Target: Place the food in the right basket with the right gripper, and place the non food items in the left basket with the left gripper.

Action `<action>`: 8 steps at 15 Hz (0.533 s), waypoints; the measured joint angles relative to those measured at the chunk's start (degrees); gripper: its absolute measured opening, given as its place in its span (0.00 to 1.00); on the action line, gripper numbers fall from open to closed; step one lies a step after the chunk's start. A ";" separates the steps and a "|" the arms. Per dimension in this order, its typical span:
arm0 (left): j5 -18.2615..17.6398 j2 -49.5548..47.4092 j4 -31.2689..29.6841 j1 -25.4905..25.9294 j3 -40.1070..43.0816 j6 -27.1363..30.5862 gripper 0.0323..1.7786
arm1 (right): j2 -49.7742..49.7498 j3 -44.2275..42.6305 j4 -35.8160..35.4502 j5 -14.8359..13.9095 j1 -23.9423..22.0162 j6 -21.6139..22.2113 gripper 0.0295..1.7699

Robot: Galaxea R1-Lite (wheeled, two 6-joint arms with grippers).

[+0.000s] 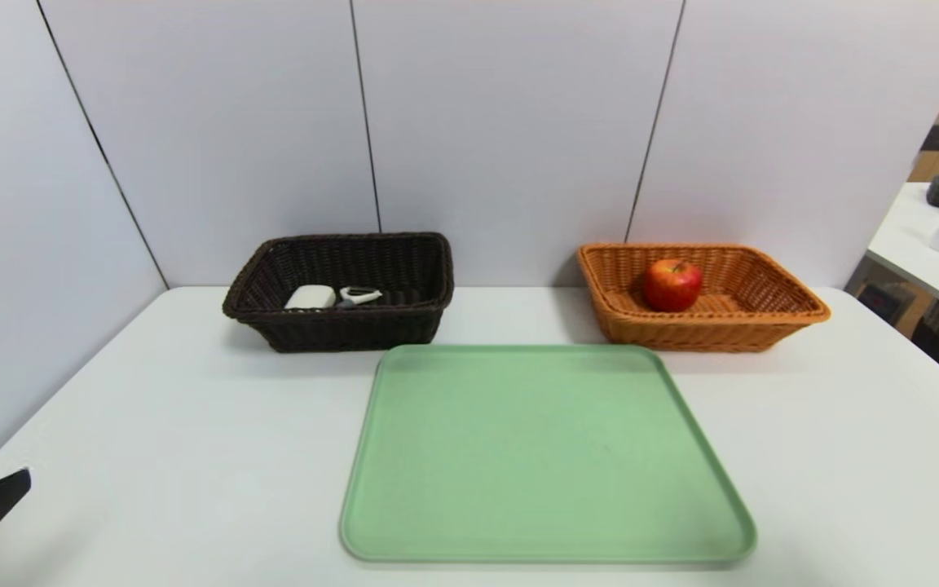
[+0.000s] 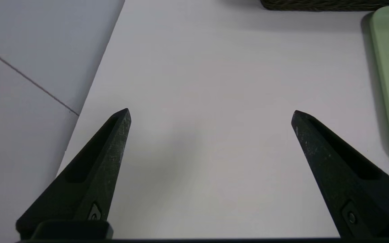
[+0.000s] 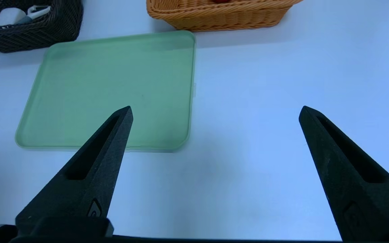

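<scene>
There is a red apple sitting in the orange basket, the one on the right. Over on the left is a very dark basket, and it has a white, rounded thing in it. Just beside that, in the same basket, is a small white and grey thing, but I can't tell what it is. Both baskets stand at the far side of the white bench, well apart from each other. A flat green tray lies on the bench, nearer than the baskets, with nothing on it.

The left pincer is over the bench, to the left of the green tray. Its two black fingers are spread wide, and it is holding nothing. The right pincer is up over the bench by the near right part of the tray. It is spread wide too, with nothing between its tips.
</scene>
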 joint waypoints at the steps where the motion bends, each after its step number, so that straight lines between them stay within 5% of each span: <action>1: -0.15 -1.83 -0.06 1.21 1.43 0.11 0.95 | -1.55 0.83 0.95 0.17 -0.35 0.00 0.96; 8: -0.50 -11.75 -0.46 4.96 8.12 -0.13 0.95 | -12.26 7.45 3.66 3.74 -4.33 -0.15 0.96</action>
